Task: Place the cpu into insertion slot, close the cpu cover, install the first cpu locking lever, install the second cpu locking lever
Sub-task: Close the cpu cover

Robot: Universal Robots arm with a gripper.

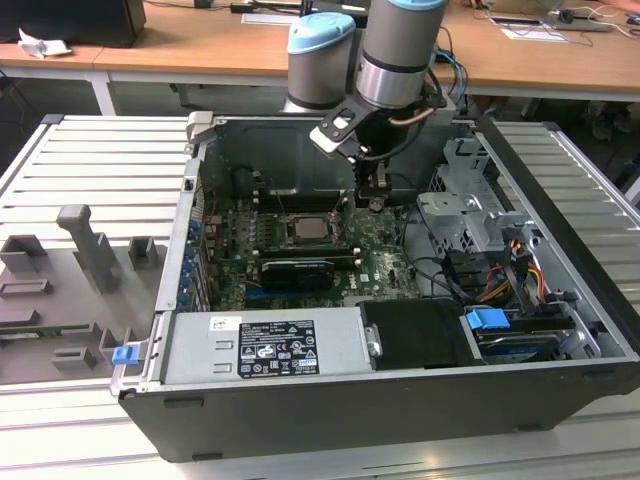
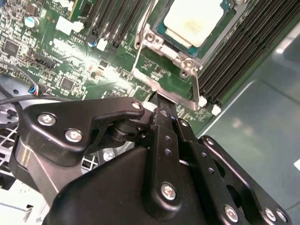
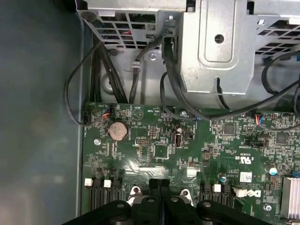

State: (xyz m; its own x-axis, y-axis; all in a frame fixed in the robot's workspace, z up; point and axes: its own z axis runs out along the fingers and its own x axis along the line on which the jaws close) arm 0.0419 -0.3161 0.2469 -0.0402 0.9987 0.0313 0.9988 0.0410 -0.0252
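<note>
Second wrist view: cpu (image 2: 193, 18) face-up.

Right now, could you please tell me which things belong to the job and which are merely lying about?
Job: pale silvery square cpu; silvery-rimmed square insertion slot; black gripper.
Lying about: round silver coin battery; grey perforated metal drive cage; blue plastic tab.

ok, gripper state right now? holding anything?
Gripper: closed, fingers pressed together, nothing visible between them. Its tip sits just beside the insertion slot, and the cpu lies in that slot.
</note>
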